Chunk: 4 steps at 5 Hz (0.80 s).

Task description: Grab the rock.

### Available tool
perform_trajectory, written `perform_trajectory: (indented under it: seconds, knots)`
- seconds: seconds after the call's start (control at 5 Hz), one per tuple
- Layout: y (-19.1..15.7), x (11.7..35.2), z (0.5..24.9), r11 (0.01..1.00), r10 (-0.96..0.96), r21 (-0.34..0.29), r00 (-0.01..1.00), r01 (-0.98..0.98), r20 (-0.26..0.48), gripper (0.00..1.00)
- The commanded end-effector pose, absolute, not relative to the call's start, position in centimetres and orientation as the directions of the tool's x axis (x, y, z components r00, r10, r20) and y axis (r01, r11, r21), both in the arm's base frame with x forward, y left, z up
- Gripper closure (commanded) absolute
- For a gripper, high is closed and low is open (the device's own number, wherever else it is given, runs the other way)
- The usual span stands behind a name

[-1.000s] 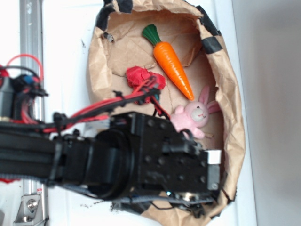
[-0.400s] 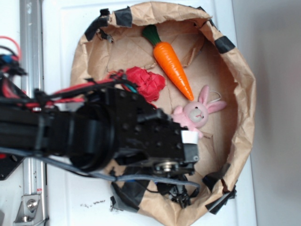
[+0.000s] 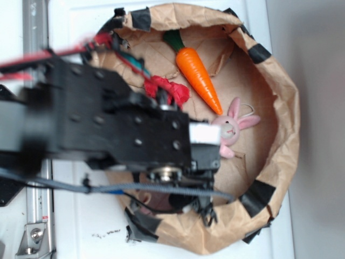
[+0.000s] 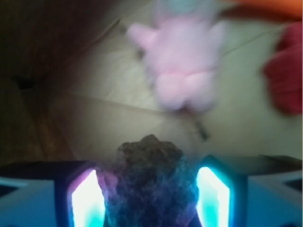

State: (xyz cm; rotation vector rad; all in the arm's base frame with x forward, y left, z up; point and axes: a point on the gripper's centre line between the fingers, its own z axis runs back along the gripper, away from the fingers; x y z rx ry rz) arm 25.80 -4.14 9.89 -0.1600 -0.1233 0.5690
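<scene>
Now swung further over the paper bowl than a second ago, tool astride the rock, pads clamped, grasp made.

Bare paper floor lies ahead-left — pink bunny and red wad crowd the right.

- No writing, label, brand, number or sign can be read in either view.
- The white patch on the black arm in the exterior view carries no legible marks.
- The dark specks on the white surface near its lower edge form no readable characters.
- The wrist view is too blurred to show any lettering.
</scene>
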Motion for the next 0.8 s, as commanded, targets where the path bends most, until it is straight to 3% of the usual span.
perform_trajectory:
  seconds: [0.0, 0.2, 0.6]
  knots:
    - [0.3, 26.1, 15.7, 0.884, 0.434, 0.01, 0.83, -0.467, 0.351, 1.0]
    - [-0.7, 26.2, 14.0, 0.926, 0.344, 0.032, 0.873, -0.377, 0.346, 1.0]
    - [-1.7, 26.2, 12.9, 0.929, 0.348, -0.001, 0.877, -0.369, 0.331, 1.0]
